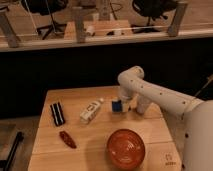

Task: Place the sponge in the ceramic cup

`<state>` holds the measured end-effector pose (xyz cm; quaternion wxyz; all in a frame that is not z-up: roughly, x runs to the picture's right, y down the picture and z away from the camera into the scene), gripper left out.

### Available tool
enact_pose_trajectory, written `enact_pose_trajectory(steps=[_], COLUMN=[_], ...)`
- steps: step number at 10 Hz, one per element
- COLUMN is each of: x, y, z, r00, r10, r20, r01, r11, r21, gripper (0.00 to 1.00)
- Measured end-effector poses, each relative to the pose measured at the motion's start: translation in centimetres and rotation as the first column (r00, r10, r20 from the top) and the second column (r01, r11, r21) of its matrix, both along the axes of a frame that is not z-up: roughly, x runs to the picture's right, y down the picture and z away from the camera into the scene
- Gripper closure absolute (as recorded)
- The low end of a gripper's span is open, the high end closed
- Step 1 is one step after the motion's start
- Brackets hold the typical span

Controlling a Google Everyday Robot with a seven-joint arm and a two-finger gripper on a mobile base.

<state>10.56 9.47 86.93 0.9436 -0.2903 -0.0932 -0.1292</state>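
Note:
The sponge point(116, 105) is a small blue block held just above the wooden table point(100, 145), toward the back and right of centre. My gripper point(121, 101) comes down from the white arm point(150, 92) and sits right at the sponge, over its right side. It holds the sponge. The ceramic cup stands just right of the sponge.
A white box-like bottle point(91, 111) lies left of the sponge. A black bar point(57, 113) lies near the left edge, with a dark red object point(67, 139) in front of it. A large glossy orange bowl point(126, 148) stands at the front right.

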Motion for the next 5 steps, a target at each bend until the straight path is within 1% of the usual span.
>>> enact_pose_trajectory(steps=[1, 3, 5], x=[-0.6, -0.8, -0.4], y=[-0.4, -1.1, -1.7], z=[-0.4, -1.3, -2.0], r00=[1.000, 1.000, 1.000], r10=[0.000, 0.003, 0.015], r20=[0.010, 0.024, 0.027], r01=[0.000, -0.003, -0.015], r11=[1.0000, 0.9999, 0.9997], r21=[0.003, 0.012, 0.022], gripper=[0.99, 0.99, 0.99])
